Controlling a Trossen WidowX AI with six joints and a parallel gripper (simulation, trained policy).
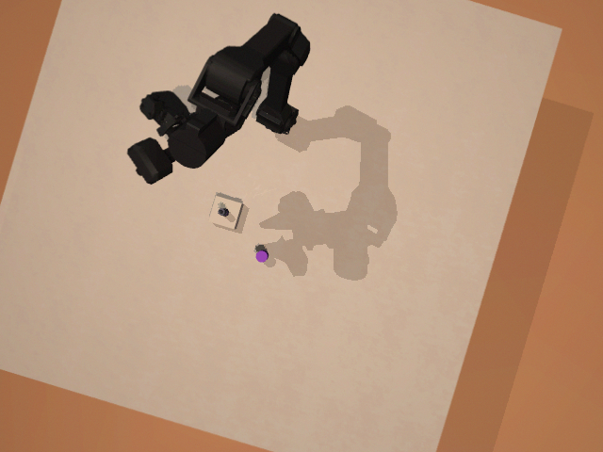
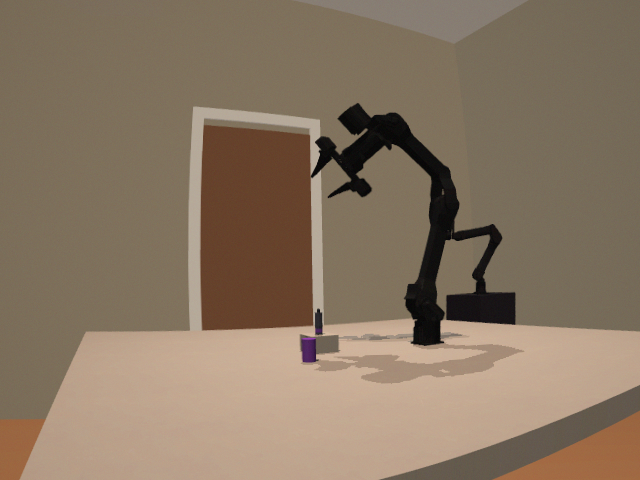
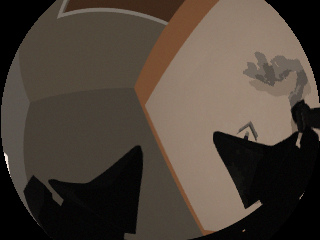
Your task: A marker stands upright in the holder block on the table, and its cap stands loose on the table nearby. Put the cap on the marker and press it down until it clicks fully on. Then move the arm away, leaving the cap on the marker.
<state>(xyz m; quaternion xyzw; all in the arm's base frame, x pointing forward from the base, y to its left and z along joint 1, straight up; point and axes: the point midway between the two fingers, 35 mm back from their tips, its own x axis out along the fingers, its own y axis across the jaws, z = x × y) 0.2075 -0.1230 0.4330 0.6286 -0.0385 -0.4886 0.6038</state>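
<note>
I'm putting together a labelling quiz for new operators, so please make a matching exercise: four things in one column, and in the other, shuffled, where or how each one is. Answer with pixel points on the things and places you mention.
Things
1. cap (image 1: 261, 256) (image 2: 308, 350)
2. marker (image 1: 222, 211) (image 2: 318, 321)
3. holder block (image 1: 234, 225) (image 2: 327, 343)
4. gripper (image 1: 164, 137) (image 2: 320, 187) (image 3: 178, 143)

Places and states
A. open, raised above the table
B. upright in the block, uncapped
C. purple, standing on the table beside the block
D. pale, low, flat on the table

Right pairs: 1-C, 2-B, 3-D, 4-A
</note>
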